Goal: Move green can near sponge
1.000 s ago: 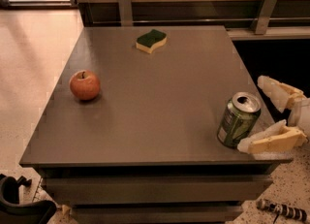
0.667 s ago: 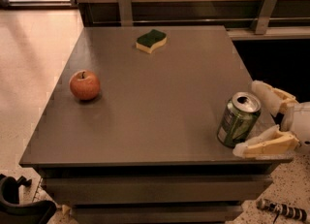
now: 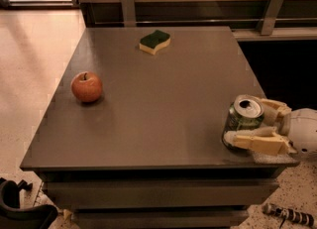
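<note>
Camera view shows the green can standing upright at the near right corner of the worktop, close to both the near edge and the right edge. My gripper is there with it. It is closing on the can, one finger lying across the low near side and the other reaching in behind it just under the rim. The base looks to be down on the surface, not lifted.

I judge the can light, since the tab opening is punched through and it may be empty or part full. Its thin metal wall is stiff enough to hold but will dent if I squeeze hard, and the painted side is smooth and could slip. The best hold is across the middle of the body, level, with modest pressure. My near finger sits rather low, so the can may tip as it rises. I should keep it upright in case liquid remains.

My arm comes in from beyond the right edge, low and nearly level with the worktop. The white wrist housing hangs just off the corner.

The sponge lies by the far edge, near its middle, well apart from the can. An apple sits toward the left edge, off the straight line between them.
</note>
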